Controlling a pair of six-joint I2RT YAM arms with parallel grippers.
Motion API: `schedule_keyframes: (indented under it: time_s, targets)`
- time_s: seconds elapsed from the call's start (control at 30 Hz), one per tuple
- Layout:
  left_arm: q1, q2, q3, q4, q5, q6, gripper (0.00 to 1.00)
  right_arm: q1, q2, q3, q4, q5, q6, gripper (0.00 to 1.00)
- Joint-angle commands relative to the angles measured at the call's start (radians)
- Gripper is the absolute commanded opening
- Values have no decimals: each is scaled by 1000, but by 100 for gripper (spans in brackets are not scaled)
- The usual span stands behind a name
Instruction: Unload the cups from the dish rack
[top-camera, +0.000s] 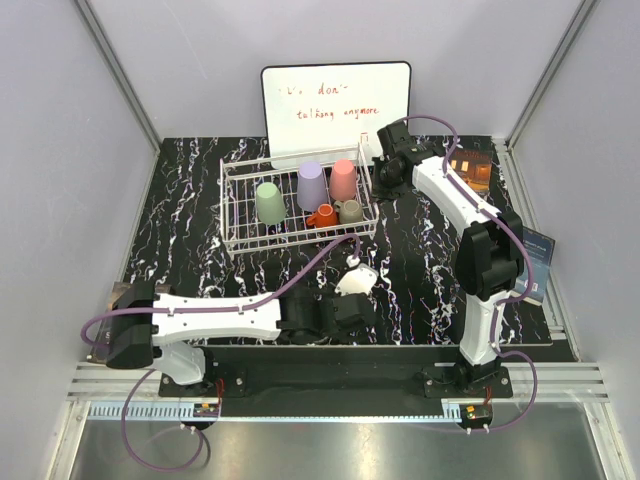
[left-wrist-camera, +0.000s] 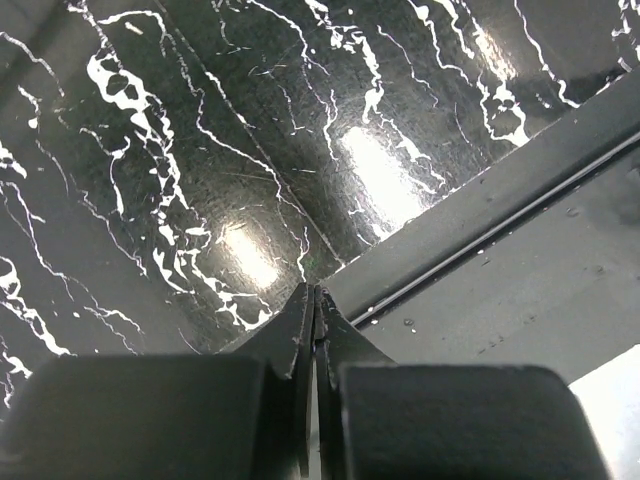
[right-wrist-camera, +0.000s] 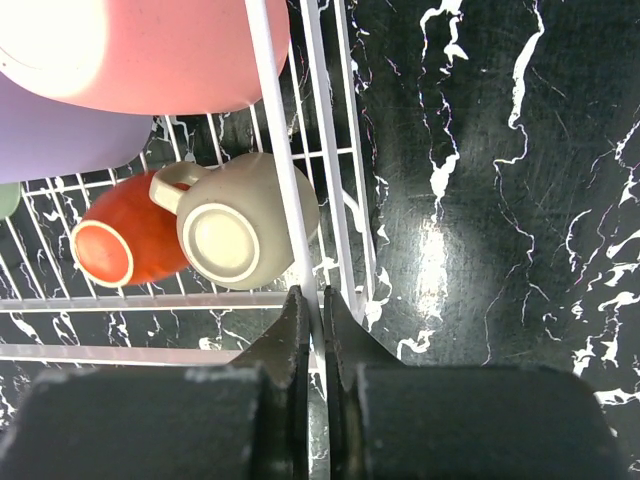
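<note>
While the left arm lies low along the near edge of the black marbled table (top-camera: 425, 270), the left gripper (left-wrist-camera: 315, 302) hangs at about 6 o'clock of the table. Its jaws are pressed together on nothing, above the line where the marble meets the dark edge strip (left-wrist-camera: 480, 250).

Farther in, toward 12 o'clock, stands the dish rack (top-camera: 228, 212), and all 5 cups sit inside it. Taken from the rack's middle, the pale green cup (top-camera: 269, 202) is at 9 o'clock, the lavender cup (top-camera: 311, 186) at 1 o'clock and the pink cup (top-camera: 343, 180) at 2 o'clock. The orange cup (top-camera: 322, 216) is at 4 o'clock, touching the beige-grey cup (top-camera: 350, 211) at 3 o'clock.

At the rack's 2 o'clock corner the right gripper (right-wrist-camera: 310, 305) is poised over the right rail, jaws closed together and gripping no cup; whether they touch the wire cannot be told.

Beyond the rack, at 12 o'clock, a whiteboard (top-camera: 336, 100) stands upright.
</note>
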Motion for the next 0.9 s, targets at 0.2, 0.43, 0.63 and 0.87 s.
schedule_keyframes:
  time_s: [0.2,0.43,0.63,0.87]
  targets:
    - [2,-148,34,-51,-229,-101,75,-17,-111,-126,94,62,75,0]
    - [54,-172,141,-185,-370,-143,99,-17,-178,-223,100,65,57,0]
    - [333,-207,181,-297,-361,-224,99,-17,-197,-243,99,65,37,17]
    - [660,-224,246,-298,-355,-158,99,-17,-212,-281,99,47,35,0]
